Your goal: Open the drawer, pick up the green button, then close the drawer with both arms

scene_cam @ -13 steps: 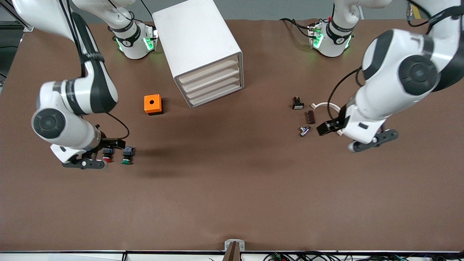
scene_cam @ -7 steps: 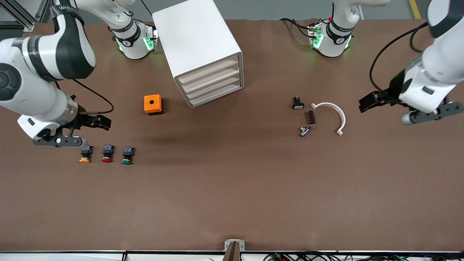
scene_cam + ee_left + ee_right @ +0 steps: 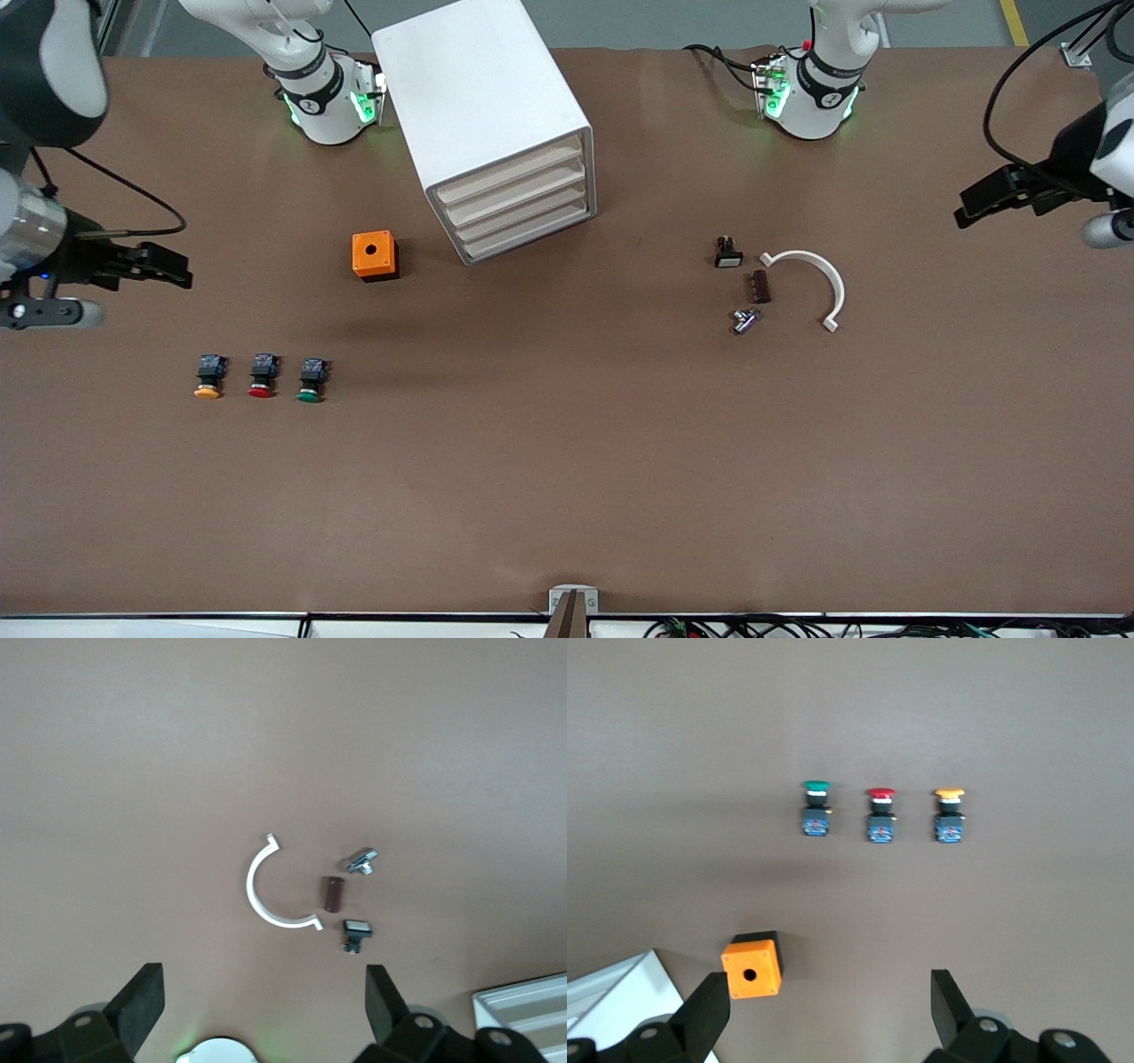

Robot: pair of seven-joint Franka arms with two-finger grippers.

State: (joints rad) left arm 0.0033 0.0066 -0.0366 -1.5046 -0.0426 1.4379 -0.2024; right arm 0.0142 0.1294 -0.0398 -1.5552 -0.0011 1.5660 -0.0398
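Note:
The white cabinet (image 3: pixel 483 106) stands near the right arm's base, its four cream drawer fronts (image 3: pixel 518 208) all shut. The green-capped button (image 3: pixel 309 379) lies on the table at the end of a row of three, also in the right wrist view (image 3: pixel 817 806). My right gripper (image 3: pixel 168 266) hangs open and empty over the right arm's end of the table; in its wrist view (image 3: pixel 831 1010) nothing is between the fingers. My left gripper (image 3: pixel 979 202) hangs open and empty over the left arm's end; its wrist view (image 3: pixel 264 1010) shows bare table between the fingers.
A red-capped button (image 3: pixel 261 375) and a yellow-capped button (image 3: pixel 208 377) lie beside the green one. An orange box with a hole (image 3: pixel 373 255) sits beside the cabinet. A white curved clip (image 3: pixel 811 275), a black part (image 3: pixel 728 252), a brown piece (image 3: pixel 759 286) and a metal piece (image 3: pixel 744 319) lie toward the left arm's end.
Both arms have risen and swung outward toward their ends of the table. The right gripper left the row of buttons, uncovering the yellow one. The left gripper left the small parts.

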